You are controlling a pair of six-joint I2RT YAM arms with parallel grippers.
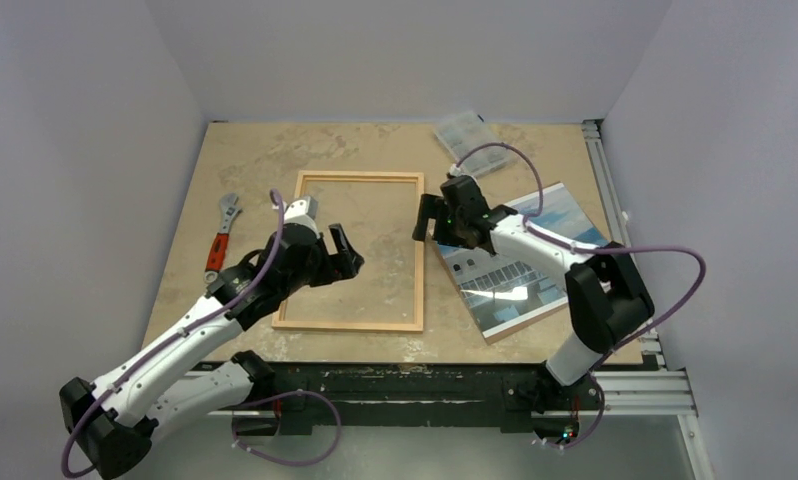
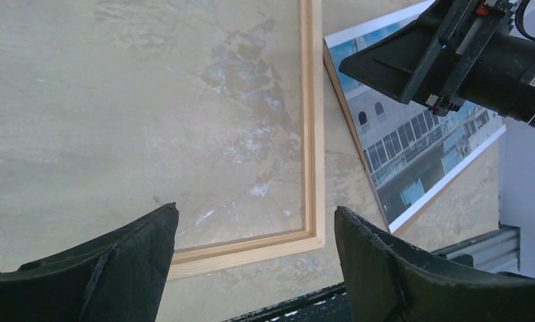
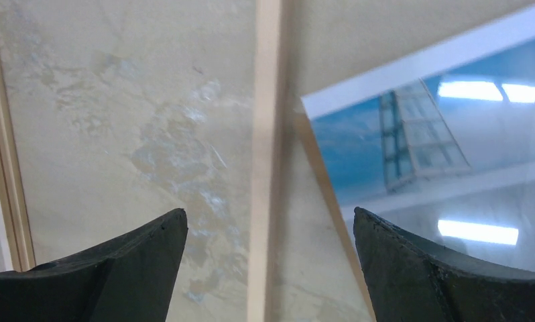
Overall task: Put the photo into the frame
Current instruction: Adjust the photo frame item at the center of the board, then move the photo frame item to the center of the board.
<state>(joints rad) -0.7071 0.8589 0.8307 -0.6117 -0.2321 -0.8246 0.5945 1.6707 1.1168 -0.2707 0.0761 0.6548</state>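
Hovering with left gripper [image 1: 347, 255] spread wide, empty, above the frame [image 1: 360, 177] near its middle. Hanging likewise with right gripper [image 1: 433, 225] gaping, empty, over the 3 o'clock rail. Just beyond at 3 o'clock: the photo [image 1: 520, 280], picture up, on a brown board [image 3: 326, 194]. Farther out: wrench [image 1: 222, 232] at 9 o'clock, clear compartment box [image 1: 465, 128] at 1 o'clock, contents too small to tell.

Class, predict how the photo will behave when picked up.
The photo lies flat and is on a thick board, so it is probably stiff and can be gripped by its edge. Its glossy surface mirrors bright lights, so it is likely slippery.
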